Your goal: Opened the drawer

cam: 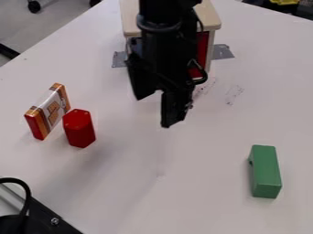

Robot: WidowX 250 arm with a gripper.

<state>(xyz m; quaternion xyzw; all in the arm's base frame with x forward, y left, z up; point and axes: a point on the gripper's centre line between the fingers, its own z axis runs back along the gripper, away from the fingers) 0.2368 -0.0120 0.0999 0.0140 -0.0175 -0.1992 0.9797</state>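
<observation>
Arm (pixel 168 45): black throughout. A rounded joint (pixel 159 23) is noted in the upper section, ringed by a curved, slightly shiny rim. Thin black cabling (pixel 203 73) is seen looped beside the housing. The tool (pixel 153 112) is also finished in black; its two fingers (pixel 173 109) are formed as angular plates, with irregular, stepped edges observed on one.

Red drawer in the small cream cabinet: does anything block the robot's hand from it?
Nothing visible stands between the black two-finger hand and the red drawer, though the arm hides much of its front. The red six-sided block and green oblong block sit to either side.
</observation>
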